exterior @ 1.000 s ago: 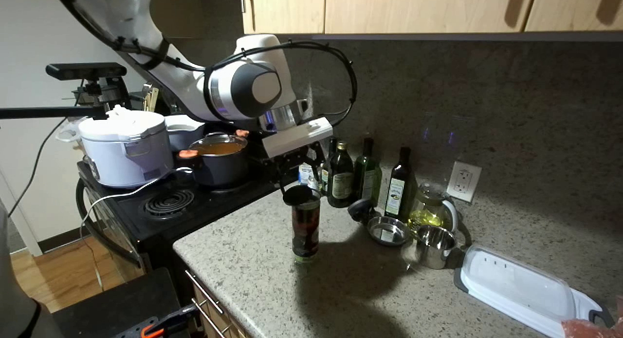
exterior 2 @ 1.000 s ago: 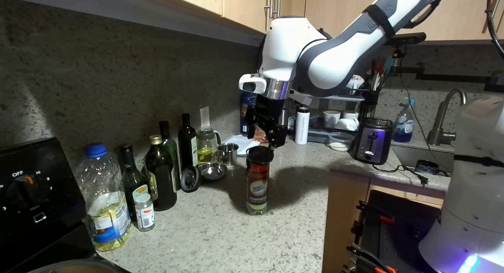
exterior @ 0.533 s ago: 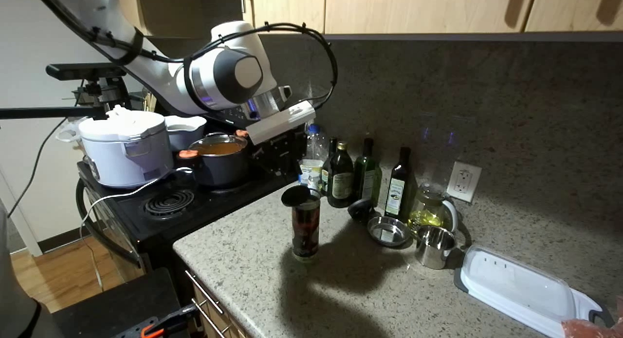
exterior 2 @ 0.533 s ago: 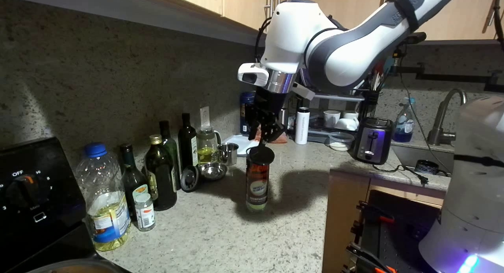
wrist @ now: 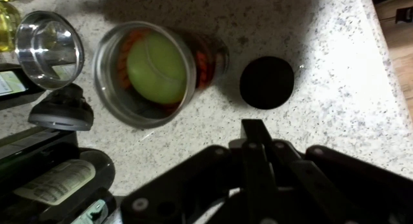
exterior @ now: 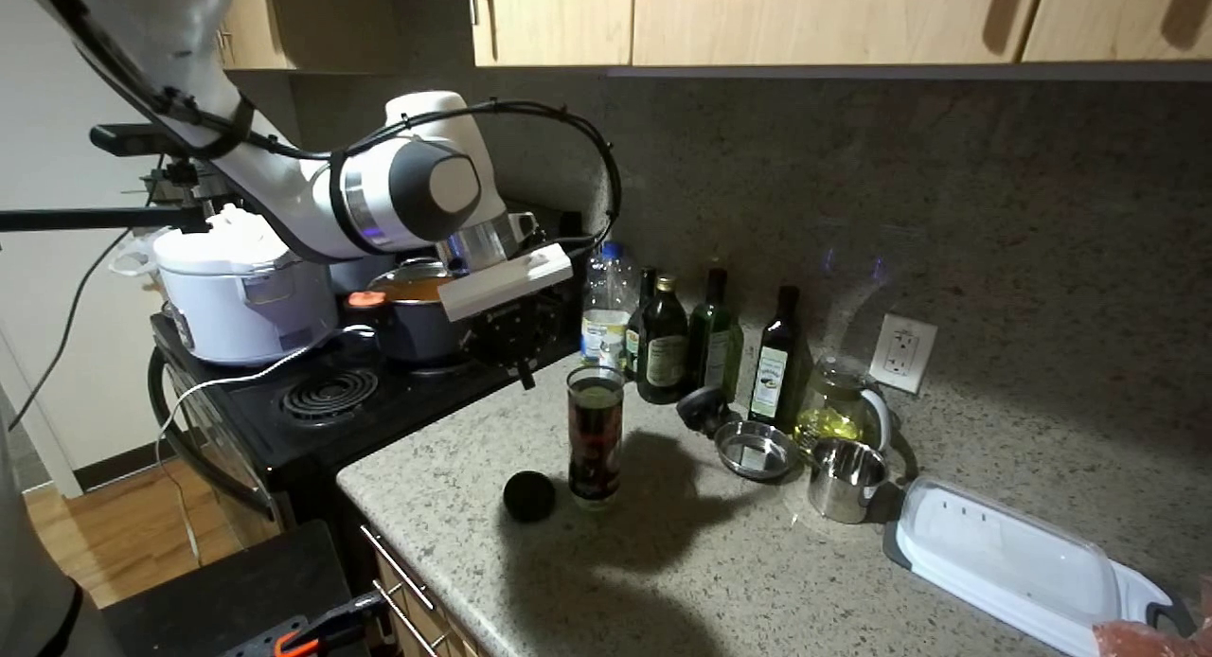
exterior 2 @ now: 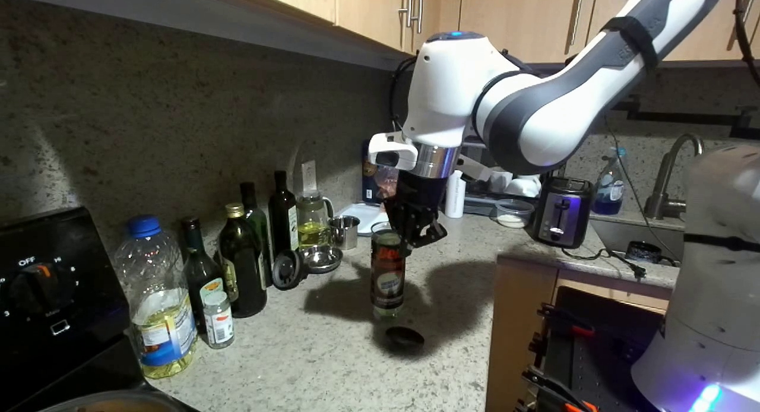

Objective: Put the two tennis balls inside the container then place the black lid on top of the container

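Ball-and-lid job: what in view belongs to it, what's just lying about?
Part of the job:
container, uncovered
tennis ball, inside it (second one not clear)
black lid, lying beside the container

Just lying about:
dark bottles
steel cup
glass jug
toaster

container (exterior: 595, 449): upright on the worktop (exterior: 445, 487)
tennis ball (wrist: 156, 67): in the container
lid (exterior: 528, 496): on the worktop, just left of the container's base in an exterior view
gripper (exterior: 526, 378): above the worktop, left of the container's rim there
bottles (exterior: 666, 349): behind the container there
bowl (exterior: 755, 449): right of the container there
stove (exterior: 379, 416): left of the worktop there
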Action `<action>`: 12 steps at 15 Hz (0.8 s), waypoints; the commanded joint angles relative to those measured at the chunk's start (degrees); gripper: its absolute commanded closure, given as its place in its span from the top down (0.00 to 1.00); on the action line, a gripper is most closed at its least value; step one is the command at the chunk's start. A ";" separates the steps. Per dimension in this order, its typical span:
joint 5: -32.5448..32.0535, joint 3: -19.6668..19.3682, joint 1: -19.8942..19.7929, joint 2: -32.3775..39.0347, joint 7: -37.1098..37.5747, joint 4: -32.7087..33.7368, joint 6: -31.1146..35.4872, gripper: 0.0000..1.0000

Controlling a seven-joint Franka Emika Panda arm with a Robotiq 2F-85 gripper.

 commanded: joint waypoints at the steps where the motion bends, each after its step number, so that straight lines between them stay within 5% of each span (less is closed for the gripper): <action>1: 1.83 -0.03 0.96 3.48 0.80 -1.01 1.18 0.01; 12: 9.26 3.26 3.95 12.00 0.44 0.02 3.07 0.00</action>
